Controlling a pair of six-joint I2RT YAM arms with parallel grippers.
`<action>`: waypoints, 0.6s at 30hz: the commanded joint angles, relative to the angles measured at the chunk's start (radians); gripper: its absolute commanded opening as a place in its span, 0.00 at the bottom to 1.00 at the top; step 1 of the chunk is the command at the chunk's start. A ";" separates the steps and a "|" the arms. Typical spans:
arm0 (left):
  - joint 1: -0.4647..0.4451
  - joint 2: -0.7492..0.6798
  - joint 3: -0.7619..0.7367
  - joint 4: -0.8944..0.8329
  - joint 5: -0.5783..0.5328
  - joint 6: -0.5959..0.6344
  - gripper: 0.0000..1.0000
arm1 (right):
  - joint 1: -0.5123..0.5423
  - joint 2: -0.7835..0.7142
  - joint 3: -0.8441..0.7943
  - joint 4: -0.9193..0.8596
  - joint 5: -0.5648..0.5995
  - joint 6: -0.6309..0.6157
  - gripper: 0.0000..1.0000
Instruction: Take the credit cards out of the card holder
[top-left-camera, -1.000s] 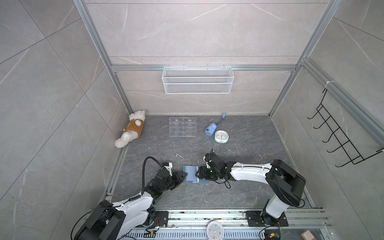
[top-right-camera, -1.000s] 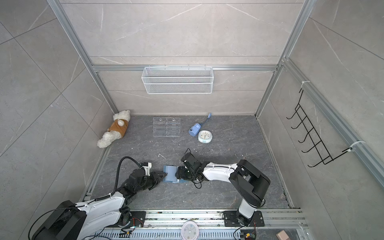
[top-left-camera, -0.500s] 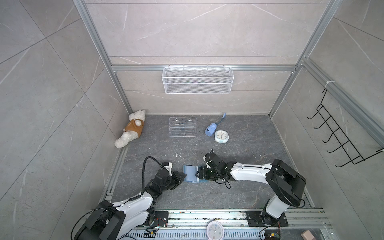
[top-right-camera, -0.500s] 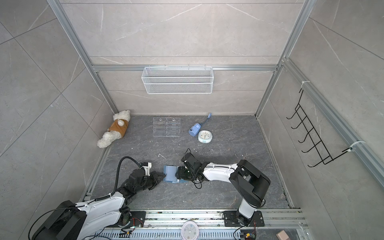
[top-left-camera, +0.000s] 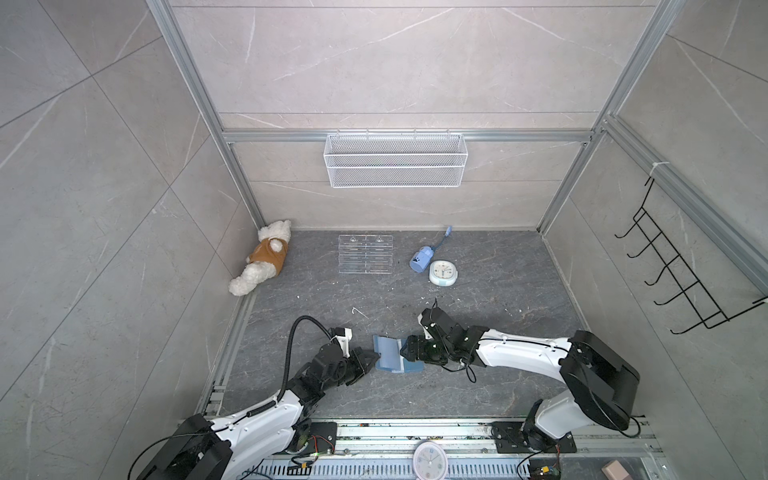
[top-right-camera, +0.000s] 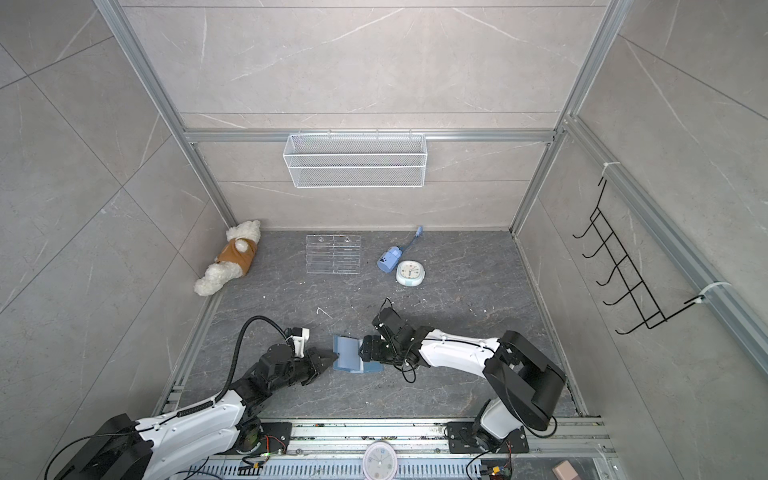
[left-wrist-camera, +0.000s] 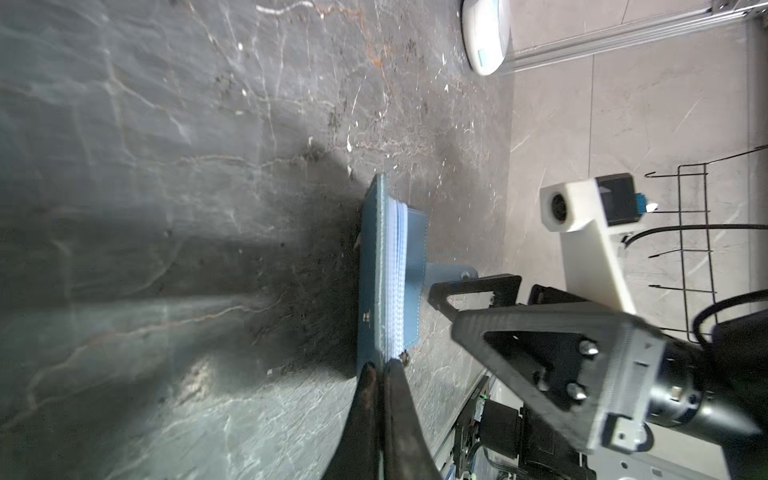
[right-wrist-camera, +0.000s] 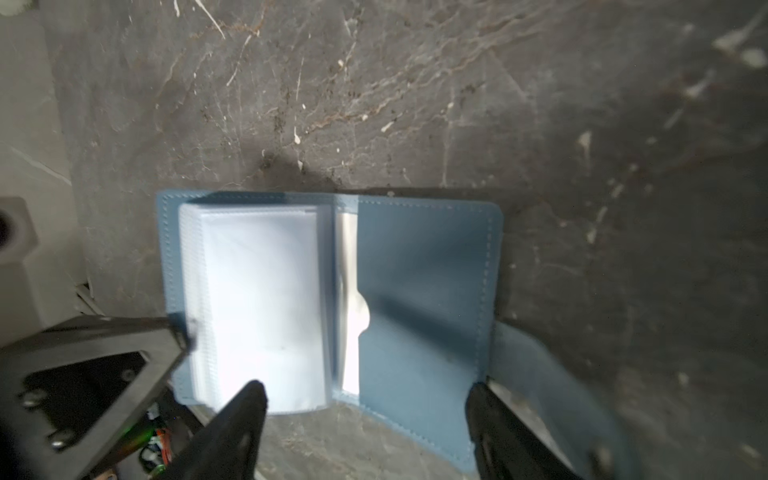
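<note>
Three tiled walls (top-left-camera: 395, 62); dark marbled floor (top-left-camera: 478, 395) under card holder (top-left-camera: 388, 353).

In the right wrist view the card holder's (right-wrist-camera: 415, 291) clear sleeves (right-wrist-camera: 262, 307) are blown out and blurred (whether credit cards sit inside cannot be told), its snap tab (right-wrist-camera: 540, 374) is smeared, and the right gripper's (right-wrist-camera: 365, 388) fingers are cut off.
</note>
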 joint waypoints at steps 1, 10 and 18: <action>-0.053 -0.006 0.020 -0.020 -0.099 -0.034 0.00 | -0.003 -0.069 -0.008 -0.065 0.026 -0.006 0.92; -0.160 0.062 0.039 0.001 -0.215 -0.068 0.00 | 0.022 -0.023 0.073 -0.169 0.022 -0.007 0.99; -0.219 0.074 0.044 0.003 -0.279 -0.090 0.00 | 0.091 0.083 0.235 -0.322 0.124 -0.045 0.99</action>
